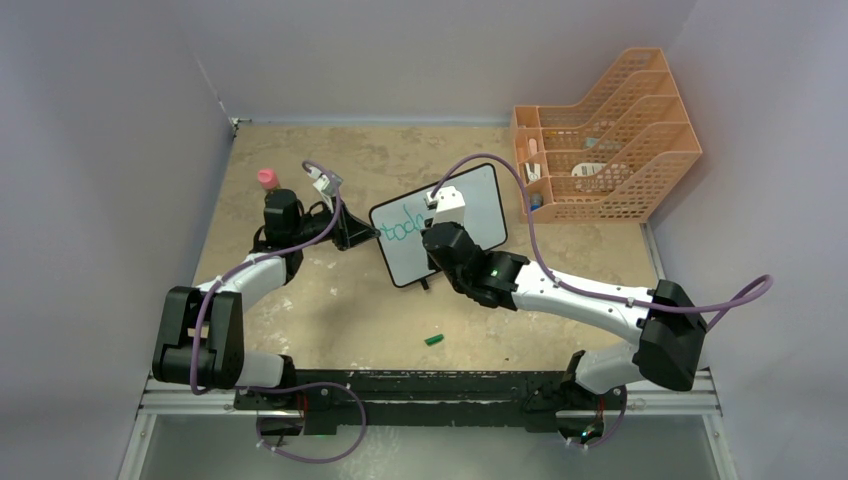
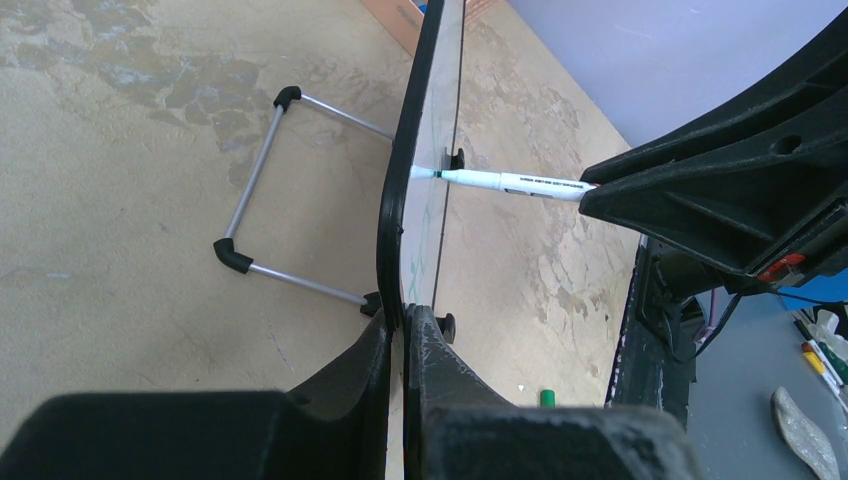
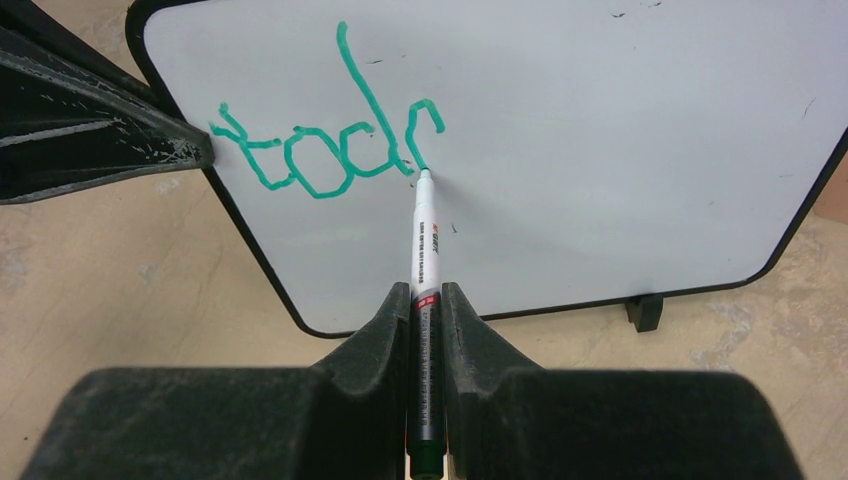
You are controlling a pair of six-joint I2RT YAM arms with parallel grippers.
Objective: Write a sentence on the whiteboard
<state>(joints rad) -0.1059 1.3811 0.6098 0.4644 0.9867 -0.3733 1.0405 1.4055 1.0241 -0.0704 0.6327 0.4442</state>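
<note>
The whiteboard (image 1: 478,205) stands tilted at mid-table, with green letters reading "tod" plus a part-formed letter (image 3: 330,160) on its left part. My left gripper (image 1: 366,236) is shut on the board's left edge, and the left wrist view shows the jaws (image 2: 408,320) clamping the black frame (image 2: 398,200). My right gripper (image 1: 436,210) is shut on a white marker (image 3: 424,240). The marker's green tip touches the board at the end of the last stroke. The marker also shows in the left wrist view (image 2: 510,182), pressed against the board face.
A green marker cap (image 1: 434,340) lies on the table in front of the board. An orange mesh file rack (image 1: 610,130) stands at the back right. A pink-capped bottle (image 1: 268,180) stands behind the left arm. The board's wire stand (image 2: 255,180) reaches out behind it.
</note>
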